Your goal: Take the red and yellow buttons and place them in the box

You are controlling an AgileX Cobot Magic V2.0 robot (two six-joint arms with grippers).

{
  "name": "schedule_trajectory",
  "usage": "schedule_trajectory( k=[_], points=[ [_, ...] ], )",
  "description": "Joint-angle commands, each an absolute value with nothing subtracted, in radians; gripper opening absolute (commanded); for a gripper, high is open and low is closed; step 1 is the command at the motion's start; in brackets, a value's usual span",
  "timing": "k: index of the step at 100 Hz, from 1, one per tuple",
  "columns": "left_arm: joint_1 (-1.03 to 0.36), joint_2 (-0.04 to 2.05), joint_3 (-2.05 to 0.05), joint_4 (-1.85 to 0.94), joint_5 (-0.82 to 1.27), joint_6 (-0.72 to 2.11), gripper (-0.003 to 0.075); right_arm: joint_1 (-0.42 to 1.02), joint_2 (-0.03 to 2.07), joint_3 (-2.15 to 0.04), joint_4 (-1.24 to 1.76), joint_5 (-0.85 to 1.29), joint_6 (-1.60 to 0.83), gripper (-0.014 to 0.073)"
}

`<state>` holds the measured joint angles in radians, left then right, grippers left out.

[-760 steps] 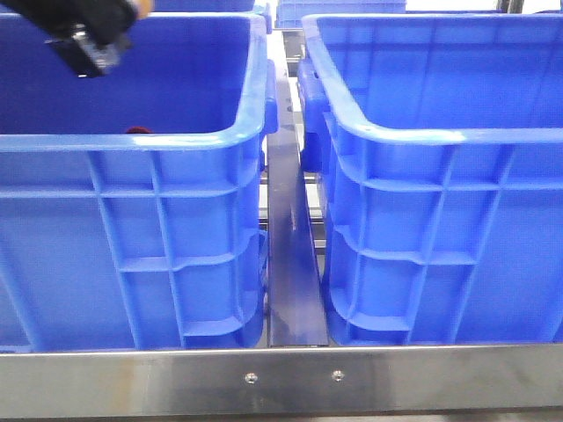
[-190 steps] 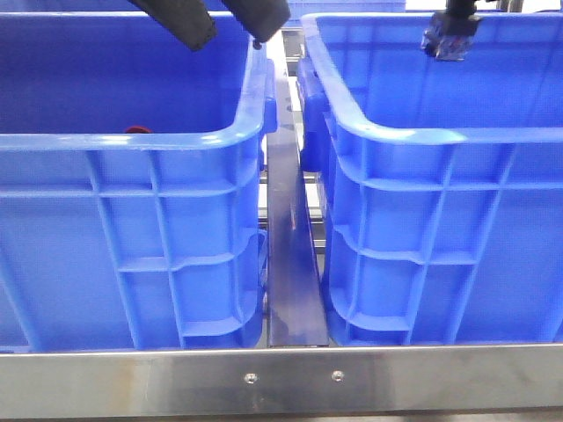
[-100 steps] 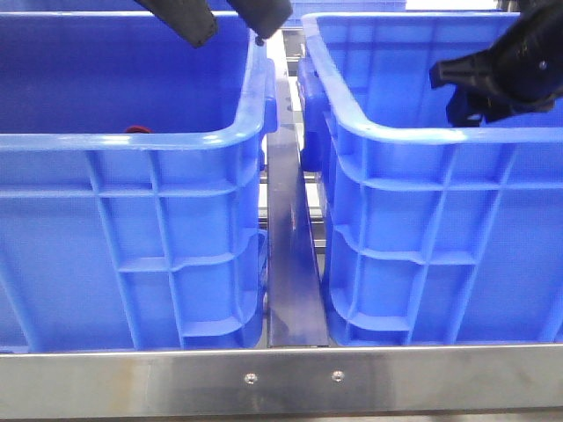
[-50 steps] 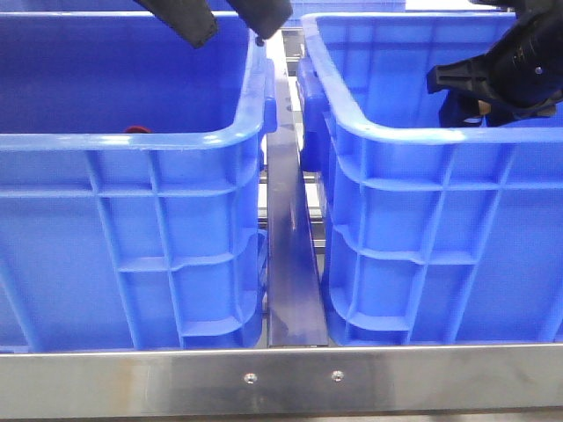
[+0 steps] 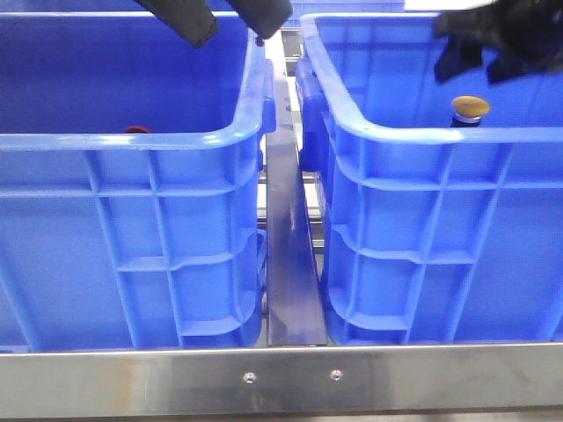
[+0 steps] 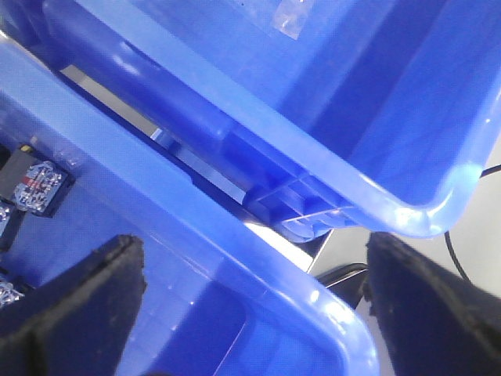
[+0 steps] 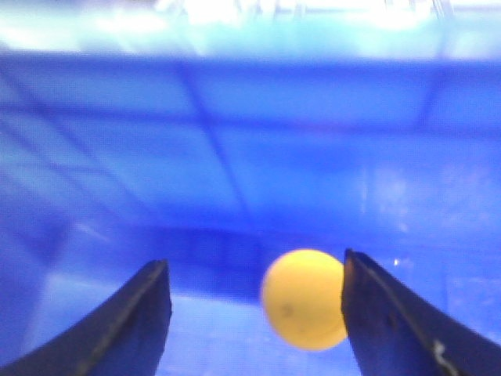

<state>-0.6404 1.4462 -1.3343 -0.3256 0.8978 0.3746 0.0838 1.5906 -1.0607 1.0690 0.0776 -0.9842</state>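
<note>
Two deep blue crates are seen side by side on the surface (image 5: 281, 382), a steel-edged frame, with a narrow metal strip between them. The right box (image 5: 440, 220) is the one over which the right hand (image 5: 493, 40) is held; only dark parts of it are seen at the upper edge of the front view, above the box's interior. Just below that hand, inside the right box and close to its near wall, a yellow button (image 5: 470, 107) is visible, apart from the fingers. In the right wrist view the same yellow button (image 7: 305, 299) is seen between the two dark fingers (image 7: 125, 329), nearer to one of them, with clear space on the other side; the right hand (image 7: 254, 321) is spread wide and nothing is held in it.

The left hand (image 5: 230, 19) is seen at the top of the front view, over the inner rim of the left crate (image 5: 132, 220). In the left wrist view its fingers (image 6: 78, 301) are parted widely and nothing is gripped; the rims of both crates are seen beneath them. A small red item (image 5: 135, 130) is just visible inside the left crate, behind its near rim.
</note>
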Motion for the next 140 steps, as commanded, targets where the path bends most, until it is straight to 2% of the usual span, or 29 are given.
schedule_trajectory(
  k=[1,72,103,140],
  points=[
    [-0.648,1.409,-1.361,-0.36,0.847,0.373,0.0554,0.079,1.489,-1.065,1.073,0.062,-0.989,0.0494],
    [-0.644,1.397,-1.361,-0.343,0.847,0.361,0.0554,0.079,0.912,-0.655,1.073,0.073,-0.989,0.0494],
    [-0.597,1.365,-1.391,0.034,0.887,-0.128,0.0554,0.079,0.884,-0.637,1.073,0.081,-0.989,0.0493],
    [-0.412,1.447,-1.403,0.008,1.036,-0.216,0.0554,0.079,0.884,-0.636,1.073,0.082,-0.989,0.0493]
  ],
)
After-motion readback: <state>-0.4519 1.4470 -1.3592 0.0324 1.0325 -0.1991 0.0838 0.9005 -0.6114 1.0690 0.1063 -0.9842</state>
